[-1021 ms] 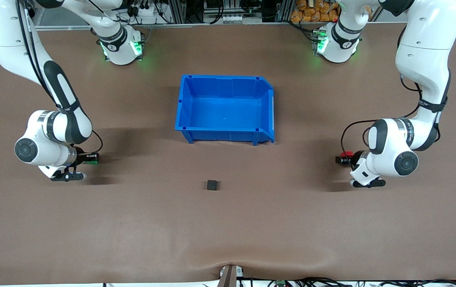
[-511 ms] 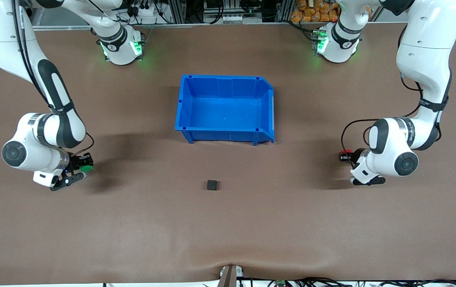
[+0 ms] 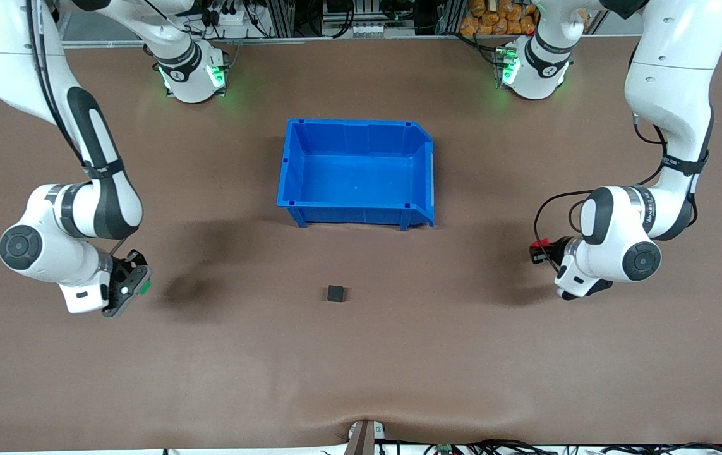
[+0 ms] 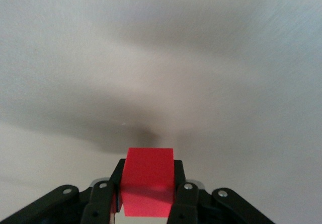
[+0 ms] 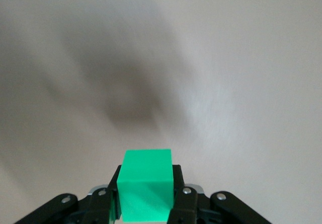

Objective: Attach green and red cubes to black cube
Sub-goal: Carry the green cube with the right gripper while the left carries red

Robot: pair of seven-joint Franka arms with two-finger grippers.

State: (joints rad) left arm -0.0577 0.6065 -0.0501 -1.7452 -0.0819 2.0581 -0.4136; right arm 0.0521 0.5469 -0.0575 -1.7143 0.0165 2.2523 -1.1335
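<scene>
Wrist views: left gripper (image 4: 147, 204) clamped on red cube (image 4: 148, 189), right gripper (image 5: 146, 206) on green cube (image 5: 146, 191); black cube (image 3: 335, 293) seemingly untouched near blue bin (image 3: 355, 212).

Green cube (image 5: 145, 183) bright green; red cube (image 4: 148, 181) bright red; black cube (image 3: 335, 293) matte blk; bin (image 3: 291, 165) solid blue; table (image 3: 361, 354) plain brown.

Even overhead light falls on the brown desk (image 3: 361, 354); the front view is bright and sharp. Soft dark shadows lie on the desk at 3 o'clock of the right tool (image 3: 135, 284) and at 9 o'clock of the left tool (image 3: 541, 248). Both wrist views show a pale, washed-out desk with streaky blur and broad grey shadows; the red cube (image 4: 148, 181) and green cube (image 5: 146, 183) are vivid but soft-edged.
</scene>
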